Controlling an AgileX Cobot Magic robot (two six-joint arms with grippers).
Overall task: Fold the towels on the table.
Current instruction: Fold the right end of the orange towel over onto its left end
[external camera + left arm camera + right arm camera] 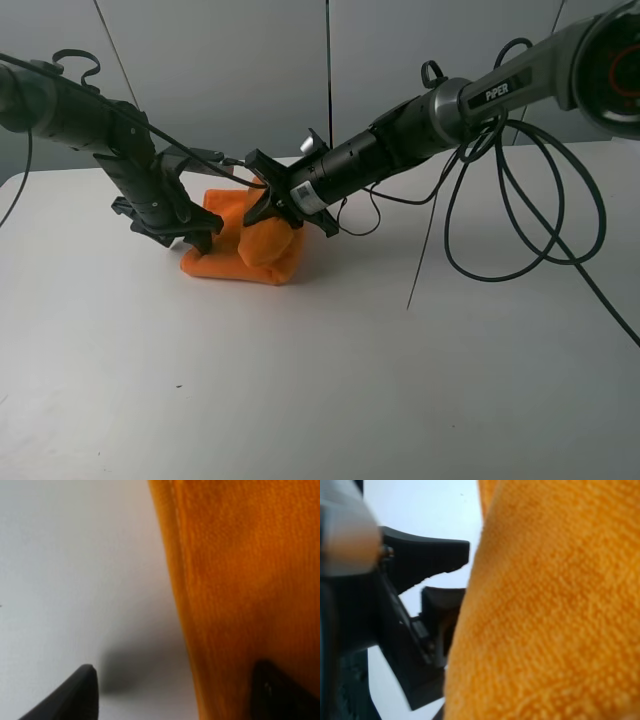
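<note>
Folding cleanly calls for an even carry: the right gripper (268, 210), pressed together on a bunched, raised fold of the orange towel (250, 250), should lay it flat. Meanwhile the left gripper (197, 236), spread astride the towel's left edge, should pin that edge to the bench (320, 380), far-left of centre.

White table (320, 400) w/ orange towel (250, 258) bunched on it, left of ctr, twd far edge.
</note>
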